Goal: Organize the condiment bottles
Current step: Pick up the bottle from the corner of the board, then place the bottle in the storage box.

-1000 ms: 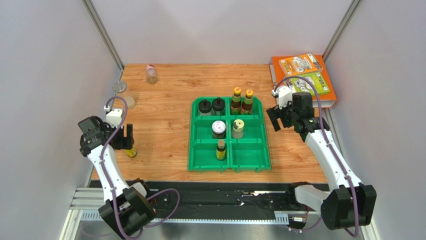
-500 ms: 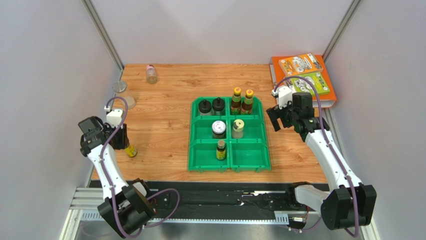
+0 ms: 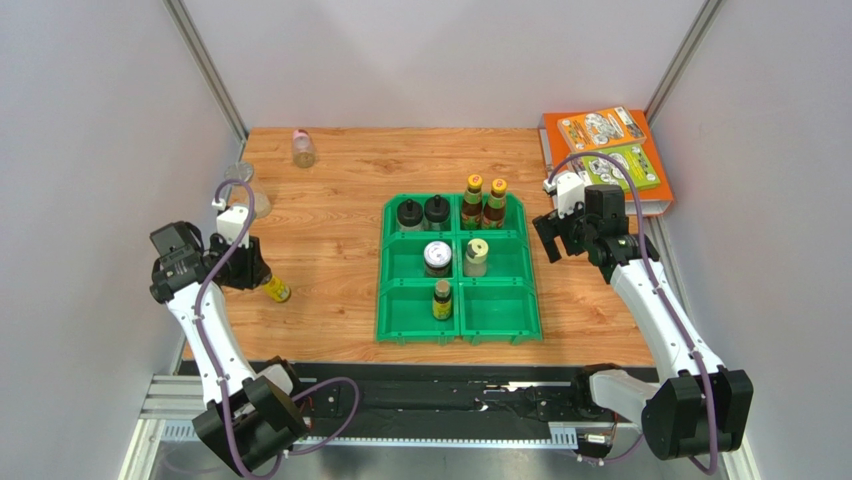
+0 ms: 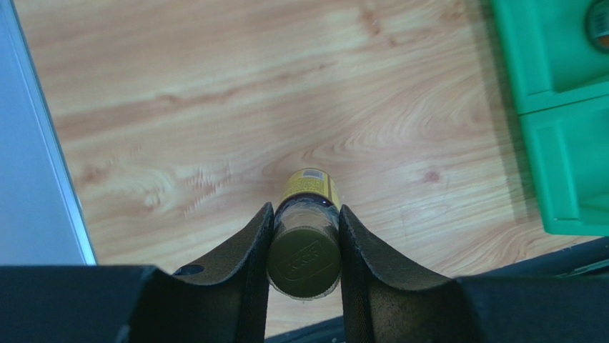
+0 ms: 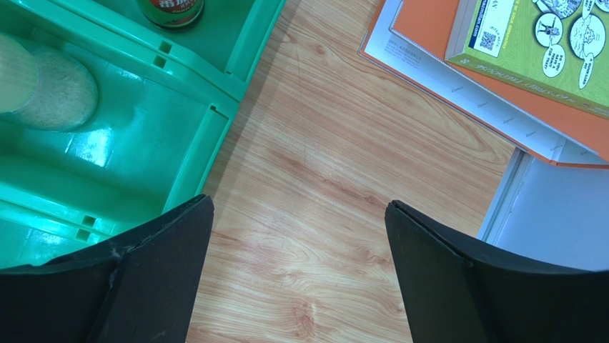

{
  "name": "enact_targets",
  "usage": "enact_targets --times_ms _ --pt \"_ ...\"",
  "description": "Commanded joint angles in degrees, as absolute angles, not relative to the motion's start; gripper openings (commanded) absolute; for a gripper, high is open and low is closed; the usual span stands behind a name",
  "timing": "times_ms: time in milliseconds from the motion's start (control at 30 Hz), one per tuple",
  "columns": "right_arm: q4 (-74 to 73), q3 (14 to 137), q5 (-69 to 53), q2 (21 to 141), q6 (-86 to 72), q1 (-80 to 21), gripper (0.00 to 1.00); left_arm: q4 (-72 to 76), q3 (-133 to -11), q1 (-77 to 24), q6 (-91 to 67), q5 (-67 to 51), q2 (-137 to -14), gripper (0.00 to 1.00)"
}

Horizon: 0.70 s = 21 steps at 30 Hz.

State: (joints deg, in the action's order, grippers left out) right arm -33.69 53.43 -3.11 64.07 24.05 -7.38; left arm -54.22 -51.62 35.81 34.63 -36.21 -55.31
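Wood-grain table [image 3: 320, 190] between pale grey walls [image 3: 90, 120]; left tool [image 4: 306, 221] tight around a yellow-labelled bottle [image 4: 309, 189], right tool [image 5: 298, 207] wide.

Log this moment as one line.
left gripper: jaws shut on yellow-label bottle, tilted | right gripper: jaws open, empty, beside green bin

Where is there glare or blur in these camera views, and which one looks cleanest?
Right wrist view: bright glare on the glossy floor of the green bin. Left wrist view: the cap of the gripped yellow-labelled bottle is dim and slightly soft, and the table grain is blurred. Top external view: even light, only faint shadows, no glare, so the cleanest.
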Motion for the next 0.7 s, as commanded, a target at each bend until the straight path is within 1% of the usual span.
enact_targets --times_ms 0,100,133,200,233,300,367,433,467,567,667 --pt "-32.6 55.7 -3.1 62.7 24.4 -7.6 0.93 -55.8 -58.9 29.8 35.3 -44.7 -54.2 0.00" --pt "-32.6 55.5 -2.9 62.8 24.4 -7.6 0.93 -55.6 -61.2 24.2 33.1 -45.4 -53.3 0.00" --pt "-32.5 55.6 -2.8 62.8 24.5 -7.6 0.93 -55.3 -62.1 19.4 32.3 -44.8 -53.2 0.00" --pt "-32.6 55.6 -2.7 62.8 24.5 -7.6 0.93 -53.4 -62.8 14.8 29.3 -44.3 -52.8 0.00" --pt "-32.6 55.6 -2.7 62.9 24.5 -7.6 0.93 -52.5 -63.3 9.7 28.3 -43.9 -52.7 0.00" --pt "-32.5 55.6 -2.6 62.9 24.5 -7.5 0.93 -50.5 -64.0 5.4 25.8 -44.3 -53.3 0.00" --pt "-32.4 55.5 -2.5 63.0 24.5 -7.6 0.93 -49.1 -65.3 -2.3 23.3 -41.8 -54.3 0.00" --pt "-32.4 55.5 -2.4 63.0 24.5 -7.6 0.93 -46.9 -66.4 -7.2 22.2 -36.6 -55.7 0.00" --pt "-32.4 55.5 -2.3 63.1 24.5 -7.5 0.93 -46.1 -66.6 -12.1 21.5 -35.3 -56.2 0.00" --pt "-32.4 55.5 -2.2 63.3 24.6 -7.6 0.93 -44.7 -67.6 -19.6 20.6 -33.1 -58.6 0.00" --pt "-32.3 55.5 -2.0 63.4 24.6 -7.6 0.93 -42.6 -67.3 -24.7 20.7 -30.7 -60.9 0.00"
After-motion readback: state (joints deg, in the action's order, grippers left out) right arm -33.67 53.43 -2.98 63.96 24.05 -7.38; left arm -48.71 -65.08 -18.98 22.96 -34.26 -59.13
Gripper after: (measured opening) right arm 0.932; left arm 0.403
